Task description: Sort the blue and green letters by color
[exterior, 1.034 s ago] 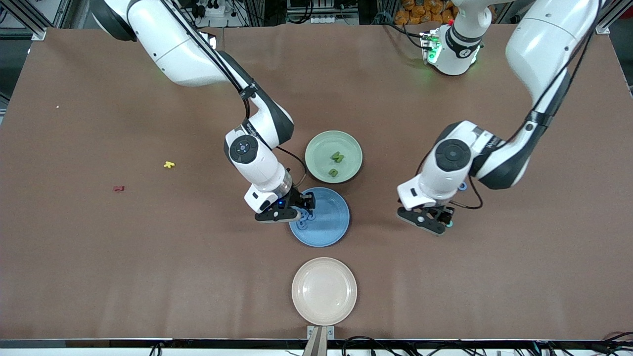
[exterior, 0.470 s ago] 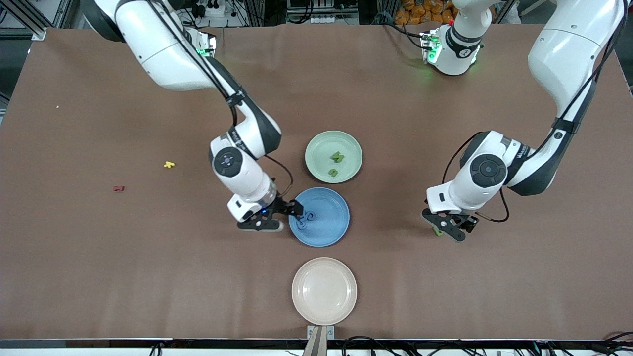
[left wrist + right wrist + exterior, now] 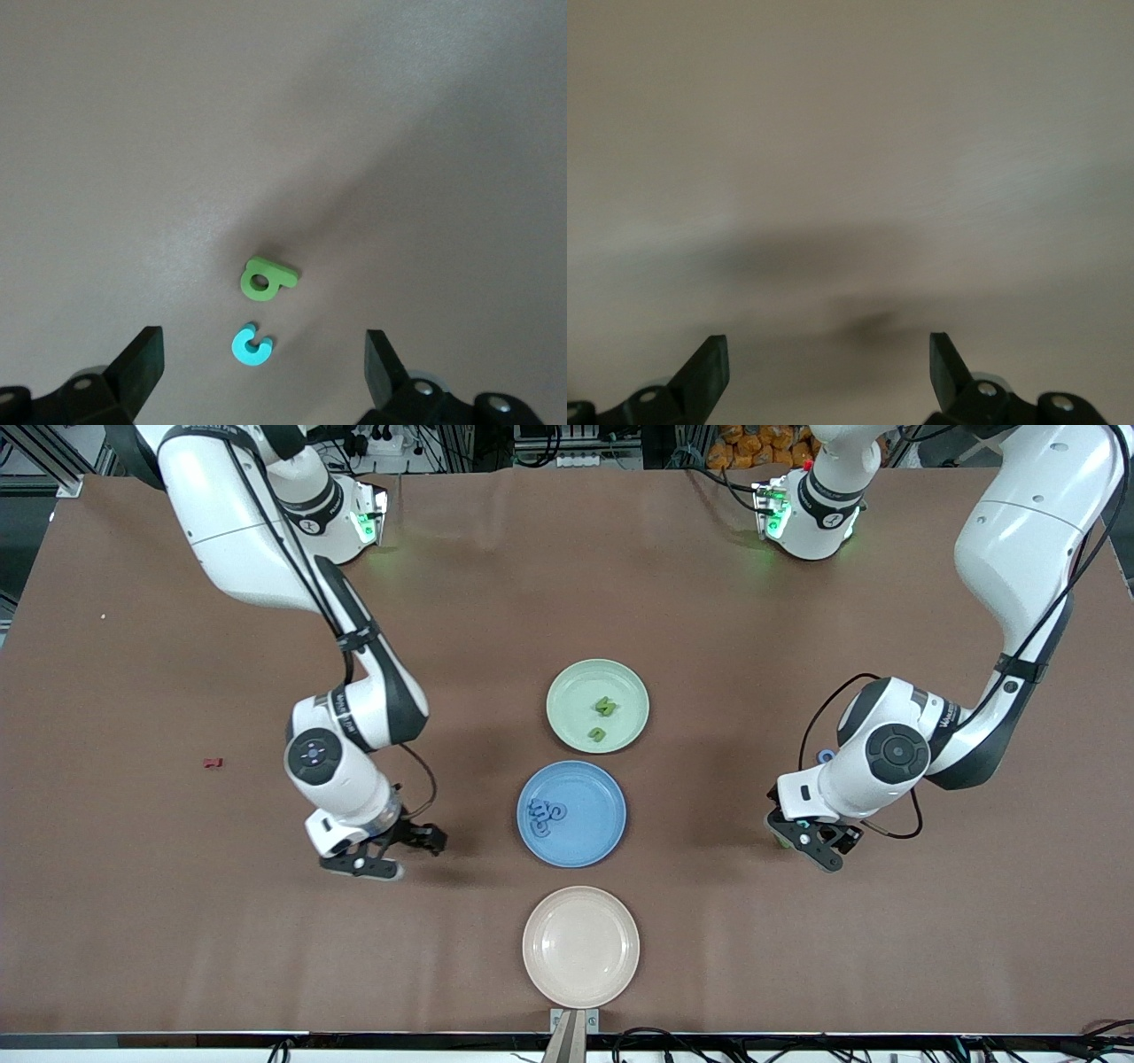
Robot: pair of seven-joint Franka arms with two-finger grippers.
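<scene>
My left gripper is open and empty, low over the table toward the left arm's end. In the left wrist view a green letter and a cyan letter lie flat on the table, the cyan one between my open fingers. A blue ring-shaped letter lies on the table beside the left arm. The blue plate holds a cluster of blue letters. The green plate holds two green letters. My right gripper is open and empty over bare table beside the blue plate.
An empty beige plate stands nearest the front camera, in line with the other two plates. A tiny red letter lies toward the right arm's end. The yellow letter is hidden by the right arm.
My right gripper has left the blue plate and moved toward the right arm's end, with the blue letters staying in the plate. My left gripper has shifted toward the left arm's end.
</scene>
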